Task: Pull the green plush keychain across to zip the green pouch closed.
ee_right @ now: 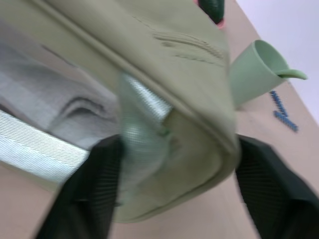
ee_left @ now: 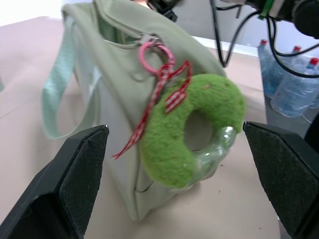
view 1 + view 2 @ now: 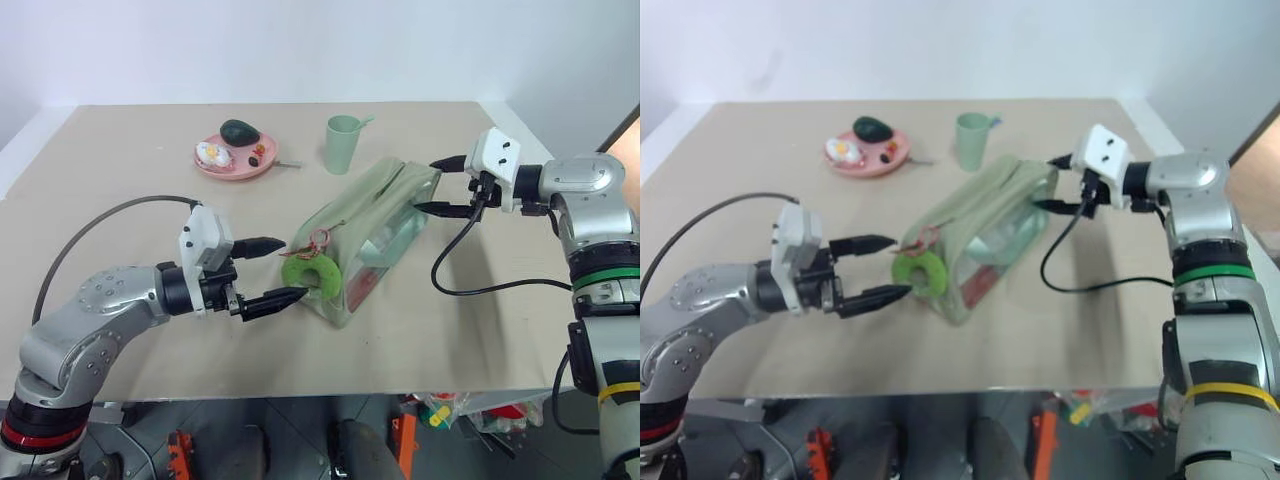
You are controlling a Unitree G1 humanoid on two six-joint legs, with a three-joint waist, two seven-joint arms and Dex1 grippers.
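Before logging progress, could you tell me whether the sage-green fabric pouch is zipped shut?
Cannot tell: the sage-green fabric pouch has its lime-green plush ring keychain hanging at one end.

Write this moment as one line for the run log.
left gripper: open beside keychain | right gripper: open around pouch end | zipper: unzipped

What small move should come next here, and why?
Probably close the left gripper on the keychain: its open jaws already flank the ring in the left wrist view, while the right gripper straddles the pouch's far end, seemingly to brace it.
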